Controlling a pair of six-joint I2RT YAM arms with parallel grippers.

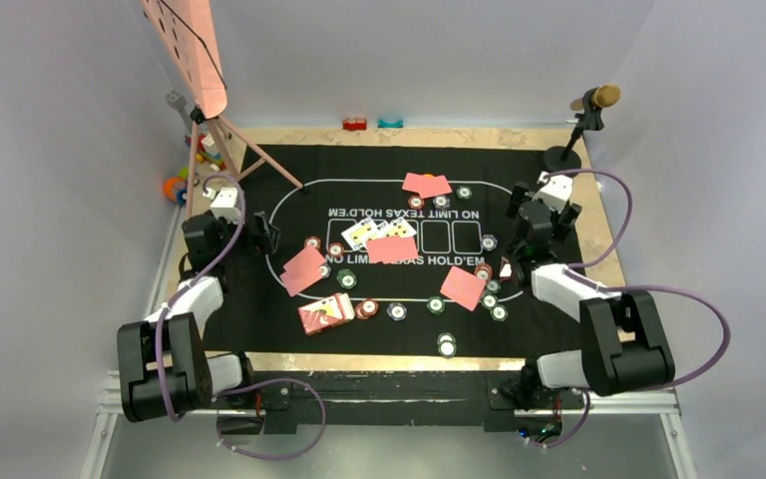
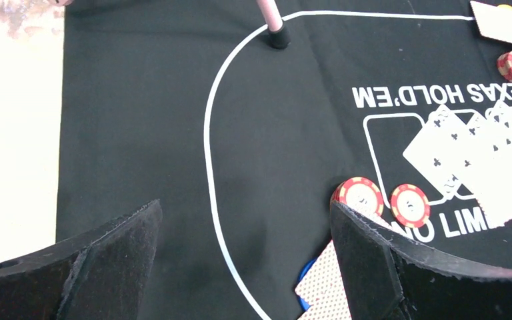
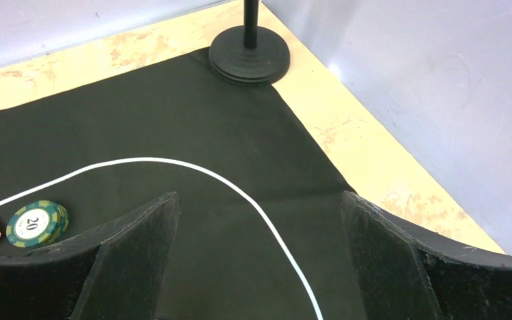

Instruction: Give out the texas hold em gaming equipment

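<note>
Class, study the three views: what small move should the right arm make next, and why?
Probably swing the right arm toward the chips bunched close beside it. Its jaws stand open over bare mat, holding nothing, and those chips lie clustered together, seemingly not yet shared out.

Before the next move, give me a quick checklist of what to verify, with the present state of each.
1. The left gripper is open, nothing between its fingers: ok.
2. The right gripper is open, nothing between its fingers: ok.
3. The green chip marked 20 lies flat on the black mat, left of the right gripper: ok.
4. The two red chips lie flat, side by side, near the left gripper: ok.
5. The face-up cards are separated for single picks: not ok, they overlap.
6. The round stand base is out of the right gripper's path: cannot tell.
</note>
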